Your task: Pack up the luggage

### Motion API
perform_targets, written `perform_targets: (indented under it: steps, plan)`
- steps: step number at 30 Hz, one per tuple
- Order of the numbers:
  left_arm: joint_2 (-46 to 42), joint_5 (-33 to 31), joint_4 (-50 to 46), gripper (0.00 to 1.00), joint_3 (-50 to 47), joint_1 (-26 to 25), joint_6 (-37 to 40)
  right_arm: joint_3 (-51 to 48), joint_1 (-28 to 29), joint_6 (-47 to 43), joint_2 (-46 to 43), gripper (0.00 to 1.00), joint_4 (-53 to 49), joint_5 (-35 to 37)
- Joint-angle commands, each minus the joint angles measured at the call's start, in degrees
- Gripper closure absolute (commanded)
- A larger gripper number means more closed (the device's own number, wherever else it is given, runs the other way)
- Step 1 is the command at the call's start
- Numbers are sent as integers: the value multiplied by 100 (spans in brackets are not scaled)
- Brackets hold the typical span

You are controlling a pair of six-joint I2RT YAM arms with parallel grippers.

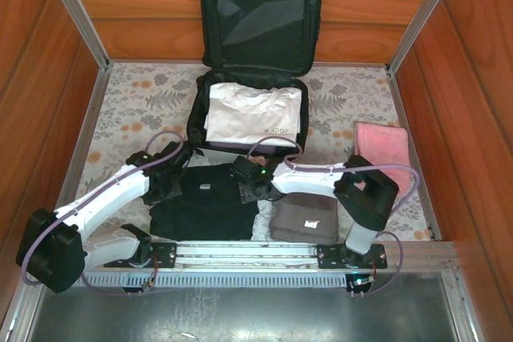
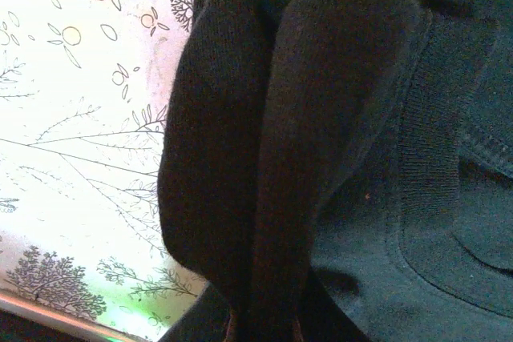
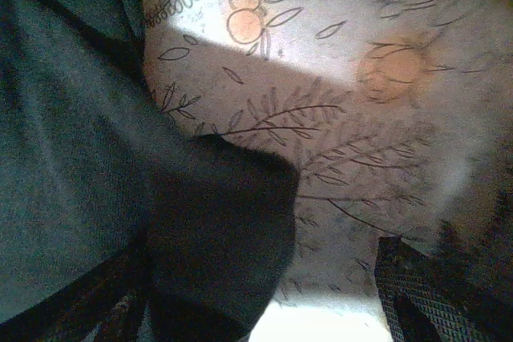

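Black garment [image 2: 321, 118] bunched in a raised fold close to the left wrist camera; the left gripper [image 1: 166, 184] sits on its left edge, clamped on the fold. Right gripper [image 1: 250, 187] at the garment's right edge, fingers [image 3: 417, 302] spread wide, a garment corner between them over the floral cloth [image 1: 136, 110]. Garment lies near centre, between both grippers. Luggage [image 1: 256, 30] far centre, open, lid leaning on the back wall, folded white garment [image 1: 252, 114] inside. Grey-brown folded piece [image 1: 303, 218] just right of the black garment. Pink towel [image 1: 383, 146] right side.
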Motion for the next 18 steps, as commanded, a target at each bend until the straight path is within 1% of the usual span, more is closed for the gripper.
perform_targets:
  steps: [1, 3, 6, 8, 10, 12, 18]
  plan:
    - [-116, -31, 126, 100, -106, 33, -270, 115, 27, 38, 399, 22, 335, -273]
    - [-153, -3, 162, 100, -166, 35, -332, 174, 30, 4, 590, 24, 435, -418]
    - [-181, 33, 211, 100, -253, 35, -409, 263, 64, -43, 838, 31, 524, -554]
    - [-191, 49, 241, 100, -315, 34, -454, 373, 108, -81, 984, 36, 466, -557]
    - [-204, 69, 267, 100, -358, 31, -495, 467, 139, -91, 1006, 38, 314, -473]
    - [-226, 95, 286, 100, -399, 35, -517, 478, 154, -88, 831, 37, 179, -318]
    - [-314, 77, 309, 100, -492, 34, -573, 314, 153, 95, -117, 26, -6, 135]
